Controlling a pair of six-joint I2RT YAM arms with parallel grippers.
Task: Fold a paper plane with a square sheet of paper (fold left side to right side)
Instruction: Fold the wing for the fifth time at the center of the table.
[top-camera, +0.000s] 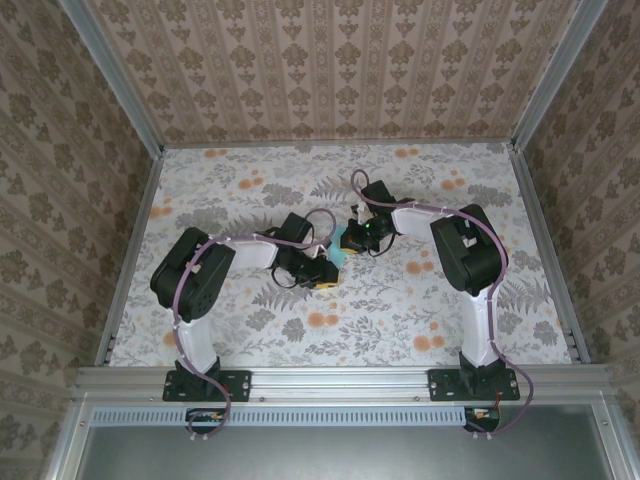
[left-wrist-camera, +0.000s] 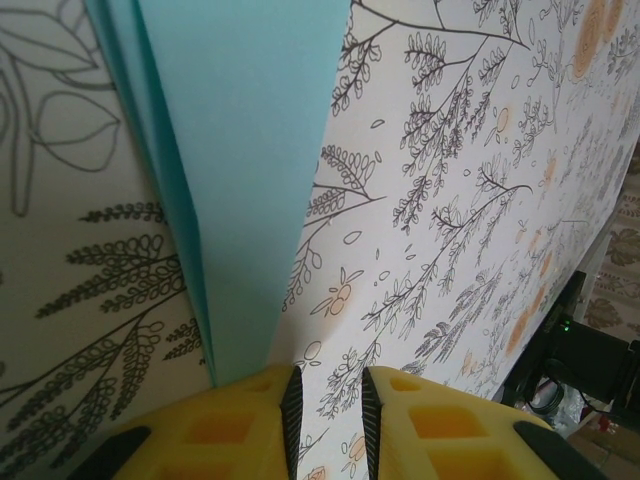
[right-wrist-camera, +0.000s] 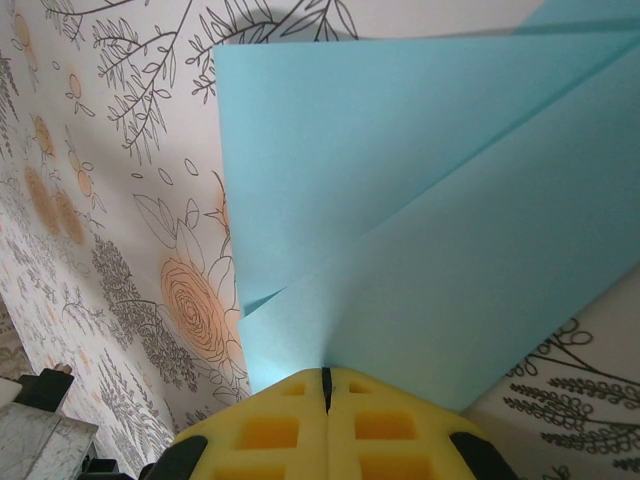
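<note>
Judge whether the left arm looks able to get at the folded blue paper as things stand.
Probably yes: the left gripper sits at the narrow tip of the folded blue paper, jaws slightly apart, and nothing stands between the two.

Your left black-and-white arm rises from its base, bends sharply at the elbow and reaches inward toward the centre. Your right black-and-white arm mirrors it from the other side. The two wrists end up near each other, with the right one set slightly farther from the bases. Your left yellow-fingered gripper is tipped low, and its jaws stand a narrow gap apart. Your right yellow-fingered gripper has its pads pressed flat together, with a thin dark seam between them.
</note>
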